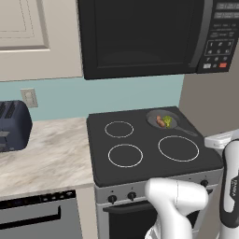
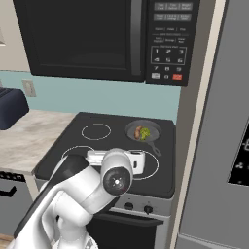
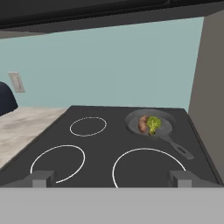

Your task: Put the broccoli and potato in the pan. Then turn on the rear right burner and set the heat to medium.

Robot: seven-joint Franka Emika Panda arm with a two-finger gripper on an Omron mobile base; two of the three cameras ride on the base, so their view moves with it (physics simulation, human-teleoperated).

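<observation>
Black stove top (image 3: 105,148) is seen ahead of the wide-open, empty gripper (image 3: 112,178). Broccoli (image 3: 153,124) and potato (image 3: 143,124) are already lying in the pan (image 3: 164,127), ahead and right. Next, a small hard knob (image 1: 132,196) probably needs pinching.

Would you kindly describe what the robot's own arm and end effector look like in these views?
The arm is made of glossy white rounded segments joined by dark grey to black joints, with a round grey cap on one joint. In the left base view, a white link carries a dark band with small, unreadable lettering. The end effector ends in two small, blocky dark grey fingertips. No cables are visible.
</observation>
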